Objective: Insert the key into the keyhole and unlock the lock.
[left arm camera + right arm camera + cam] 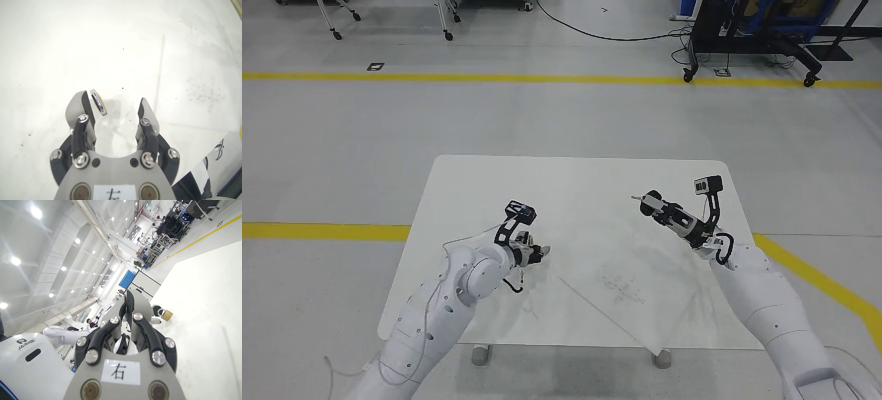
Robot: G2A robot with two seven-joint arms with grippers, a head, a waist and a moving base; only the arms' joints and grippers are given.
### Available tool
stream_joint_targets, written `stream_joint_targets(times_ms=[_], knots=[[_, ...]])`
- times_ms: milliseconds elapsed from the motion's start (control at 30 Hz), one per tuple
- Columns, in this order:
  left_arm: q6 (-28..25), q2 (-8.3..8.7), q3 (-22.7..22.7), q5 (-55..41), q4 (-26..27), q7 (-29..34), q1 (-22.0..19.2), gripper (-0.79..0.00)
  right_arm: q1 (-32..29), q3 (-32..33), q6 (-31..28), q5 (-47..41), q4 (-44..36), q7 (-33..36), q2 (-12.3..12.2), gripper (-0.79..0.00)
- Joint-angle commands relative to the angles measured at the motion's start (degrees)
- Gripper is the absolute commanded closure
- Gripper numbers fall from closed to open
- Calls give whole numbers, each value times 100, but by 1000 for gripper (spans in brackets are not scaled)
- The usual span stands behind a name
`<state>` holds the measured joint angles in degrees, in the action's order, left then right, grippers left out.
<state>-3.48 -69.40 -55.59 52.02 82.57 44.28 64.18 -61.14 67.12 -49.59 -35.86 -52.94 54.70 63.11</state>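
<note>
On white tabletop (582, 180): left gripper (113, 96) spread, small brass padlock (98, 103) standing clear of the pads between its fingers, unclamped; right gripper (128, 294) pressed together on thin silver key (635, 199), well apart from padlock. Risk: unheld lock tips or slides under key push.

A brass-yellow padlock (167, 315) with a silver shackle (160, 311) against the plain white, faintly speckled table (572, 190).

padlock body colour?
The padlock body is tan, brass-like; it shows best in the right wrist view.
</note>
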Motion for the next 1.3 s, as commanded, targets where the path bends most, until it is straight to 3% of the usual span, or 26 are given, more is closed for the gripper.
stream_joint_targets(times_ms=[0, 100, 200, 733, 900, 1100, 1267], knots=[[13, -10, 10, -6, -30, -18, -19, -379, 0, 0, 0, 0, 0, 0, 0, 0], [85, -20, 4, 22, -95, -22, -51, -308, 0, 0, 0, 0, 0, 0, 0, 0], [201, -28, -30, 23, -125, -49, -66, 0, 0, 0, 0, 0, 0, 0, 0, 0], [537, -72, -55, -6, -288, 335, -147, 0, 0, 0, 0, 0, 0, 0, 0, 0], [471, -87, -103, -99, -210, 52, -121, 0, 0, 0, 0, 0, 0, 0, 0, 0], [163, -111, -731, -1784, 96, -781, 133, 0, 0, 0, 0, 0, 0, 0, 0, 0], [-709, -91, -1381, -3351, 501, -1618, 579, 0, 0, 0, 0, 0, 0, 0, 0, 0]])
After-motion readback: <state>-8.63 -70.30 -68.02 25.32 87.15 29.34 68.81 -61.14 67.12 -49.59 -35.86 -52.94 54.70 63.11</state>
